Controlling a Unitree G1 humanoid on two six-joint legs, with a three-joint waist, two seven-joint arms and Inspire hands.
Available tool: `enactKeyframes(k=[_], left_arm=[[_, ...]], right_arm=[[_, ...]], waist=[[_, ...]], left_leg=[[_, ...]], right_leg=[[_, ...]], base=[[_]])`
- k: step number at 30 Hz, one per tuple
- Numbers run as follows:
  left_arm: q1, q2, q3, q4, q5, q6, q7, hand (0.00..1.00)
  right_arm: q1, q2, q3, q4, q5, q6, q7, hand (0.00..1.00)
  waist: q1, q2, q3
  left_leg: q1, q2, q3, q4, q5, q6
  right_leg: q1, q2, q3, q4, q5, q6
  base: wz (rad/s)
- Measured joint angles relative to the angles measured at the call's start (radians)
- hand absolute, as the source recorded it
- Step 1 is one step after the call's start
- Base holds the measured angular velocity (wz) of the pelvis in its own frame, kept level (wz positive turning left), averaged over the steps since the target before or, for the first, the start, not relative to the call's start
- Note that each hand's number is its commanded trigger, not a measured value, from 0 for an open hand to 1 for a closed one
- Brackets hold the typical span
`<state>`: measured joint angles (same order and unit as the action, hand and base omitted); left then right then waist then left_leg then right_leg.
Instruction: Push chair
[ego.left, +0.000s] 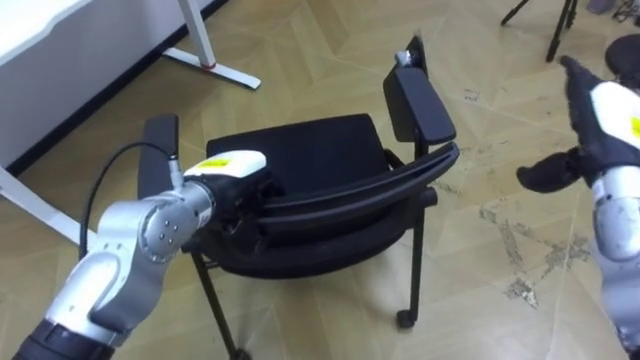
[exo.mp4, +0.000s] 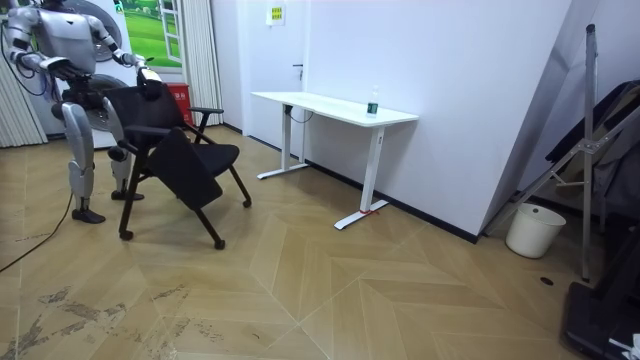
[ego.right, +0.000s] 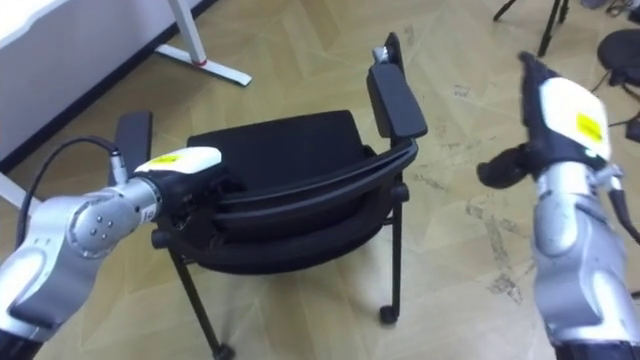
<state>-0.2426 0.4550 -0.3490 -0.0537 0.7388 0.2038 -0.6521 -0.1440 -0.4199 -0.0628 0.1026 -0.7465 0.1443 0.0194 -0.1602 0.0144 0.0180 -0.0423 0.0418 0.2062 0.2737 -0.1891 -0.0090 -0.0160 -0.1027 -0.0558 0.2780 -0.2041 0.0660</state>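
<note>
Pushing with left hand (ego.left: 232, 166) at the back rail (ego.left: 380, 185) of chair (ego.left: 300, 150), parked on the wood floor (ego.left: 330, 60) near white desk (ego.left: 50, 42), grip impossible to tell; better to bring right hand (ego.left: 605, 125), spread and well apart in air, onto rail too; press level, avoiding a tip.

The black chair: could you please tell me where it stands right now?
In the room view the chair stands at the left, before the robot, short of the white desk; the robot's left hand rests at its backrest.
</note>
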Motion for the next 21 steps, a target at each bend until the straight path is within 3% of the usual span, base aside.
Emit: enactKeyframes(k=[8, 11, 14, 21], left_arm=[[-0.015, -0.002, 0.001, 0.026, -0.006, -0.058, 0.012, 1.00], [-0.026, -0.001, 0.001, 0.039, -0.015, -0.087, 0.016, 1.00], [-0.035, 0.007, 0.001, 0.040, -0.023, -0.111, 0.015, 1.00], [-0.059, 0.016, -0.002, 0.071, -0.031, -0.174, 0.016, 1.00]], right_arm=[[-0.014, -0.034, 0.075, -0.053, -0.046, -0.009, 0.126, 0.00], [-0.018, -0.062, 0.120, -0.056, -0.050, -0.042, 0.186, 0.00], [-0.018, -0.064, 0.145, -0.074, -0.049, -0.055, 0.260, 0.00], [-0.020, -0.105, 0.238, -0.117, -0.078, -0.096, 0.376, 0.00]], waist=[[0.035, -0.002, 0.0032], [0.049, -0.008, 0.0074], [0.060, -0.016, 0.0132], [0.089, -0.022, 0.0171]], left_leg=[[0.001, 0.001, 0.000, 0.000, 0.000, 0.000], [0.002, 0.001, -0.001, 0.000, 0.000, 0.000], [0.000, 0.001, -0.003, 0.000, 0.000, 0.000], [0.000, 0.002, -0.002, -0.001, 0.000, 0.000]], right_leg=[[0.002, 0.001, 0.000, -0.003, 0.000, 0.000], [0.004, 0.001, 0.000, -0.005, 0.000, 0.000], [0.004, 0.001, -0.002, -0.005, 0.000, 0.000], [0.004, 0.001, -0.004, -0.005, 0.000, 0.000]], base=[[0.00], [0.00], [0.00], [0.00]])
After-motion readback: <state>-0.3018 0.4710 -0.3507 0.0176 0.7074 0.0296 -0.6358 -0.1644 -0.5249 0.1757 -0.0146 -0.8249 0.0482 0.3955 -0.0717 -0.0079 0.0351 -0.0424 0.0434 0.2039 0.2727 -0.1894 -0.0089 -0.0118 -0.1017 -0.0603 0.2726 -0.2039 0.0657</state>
